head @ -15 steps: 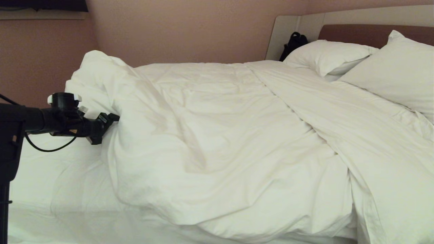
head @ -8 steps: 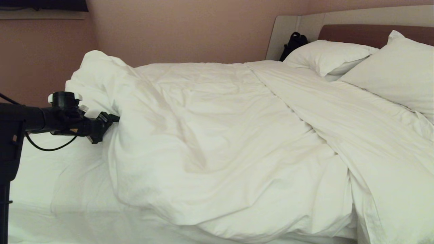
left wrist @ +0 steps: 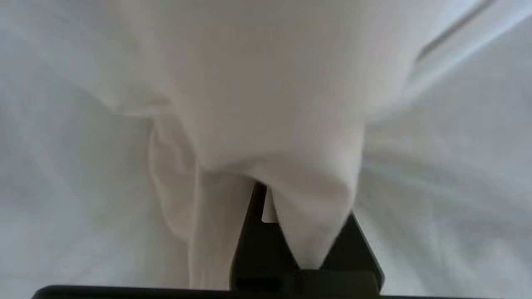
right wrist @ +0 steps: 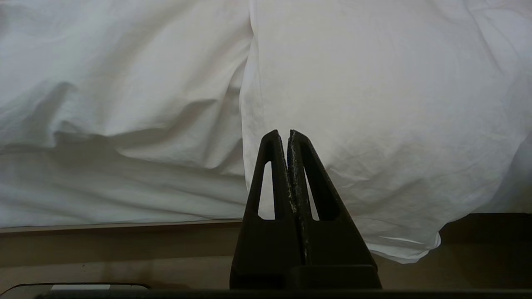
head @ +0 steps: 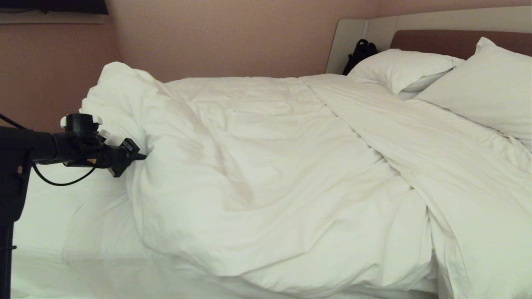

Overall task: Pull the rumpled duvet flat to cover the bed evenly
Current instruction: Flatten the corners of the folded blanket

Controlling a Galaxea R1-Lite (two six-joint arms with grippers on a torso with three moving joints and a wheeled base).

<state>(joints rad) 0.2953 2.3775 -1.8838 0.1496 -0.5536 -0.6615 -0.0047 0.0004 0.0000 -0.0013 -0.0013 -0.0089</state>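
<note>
The white duvet (head: 270, 166) lies rumpled across the bed, bunched high at the far left and folded back off the bare sheet (head: 50, 216) on the near left. My left gripper (head: 139, 155) reaches level from the left edge and is shut on a fold of the duvet's left border. In the left wrist view the cloth (left wrist: 266, 83) bulges out between the black fingers (left wrist: 249, 241) and hides their tips. My right gripper (right wrist: 288, 133) is shut and holds nothing. It hangs low beside the bed, facing the duvet's overhang (right wrist: 374, 104), and is out of the head view.
Two white pillows (head: 399, 68) (head: 486, 83) lean against the headboard (head: 449, 41) at the far right. A black bag (head: 359, 52) sits in the corner beside them. A pink wall (head: 228, 37) runs behind the bed. The platform base (right wrist: 124, 249) shows under the overhang.
The left gripper's jaws have shut on the duvet's left border, pinching a fold. The arm has stayed in place. The right gripper has not moved.
</note>
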